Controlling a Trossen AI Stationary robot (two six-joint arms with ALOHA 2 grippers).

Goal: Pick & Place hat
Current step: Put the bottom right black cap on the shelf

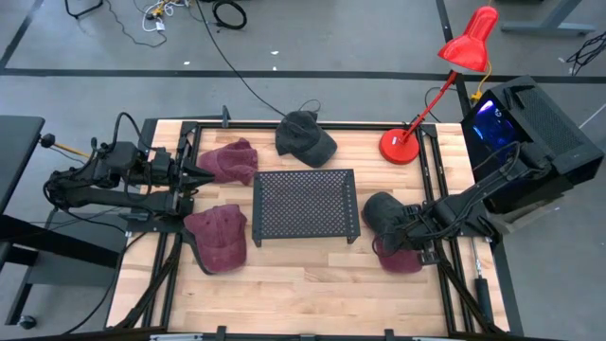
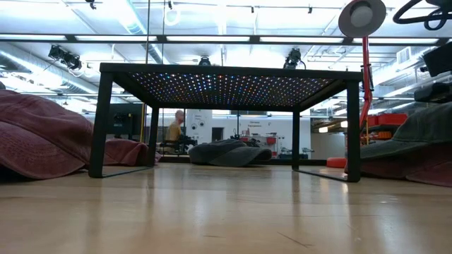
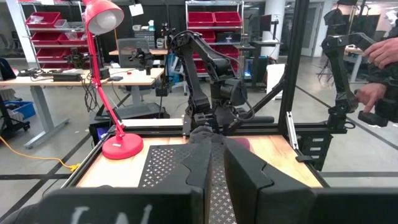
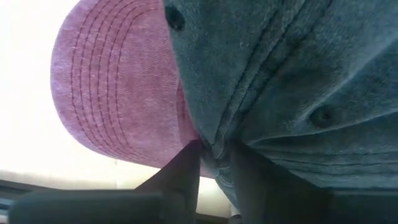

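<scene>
Right tool (image 4: 214, 155) is pinched on the dark hat (image 1: 383, 213) over the maroon hat (image 1: 402, 260), so it should lift straight, leaving maroon behind.

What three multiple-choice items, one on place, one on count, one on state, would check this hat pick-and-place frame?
1. Where does the red desk lamp stand?
A. On the table's far right corner
B. On the black mesh rack
C. On the floor by the left arm

2. How many maroon caps lie on the table?
A. One
B. Three
C. Five

3. What is the right gripper doing?
A. Resting open, away from every cap
B. Pinching the dark grey cap's fabric
C. Gripping the lamp's base

Key: 1 A, the red desk lamp has its base on the wood behind the black mesh rack. 2 B, the high view shows one maroon cap, a second and a third. 3 B, the right gripper has a fold of the dark grey cap between its fingers.
</scene>
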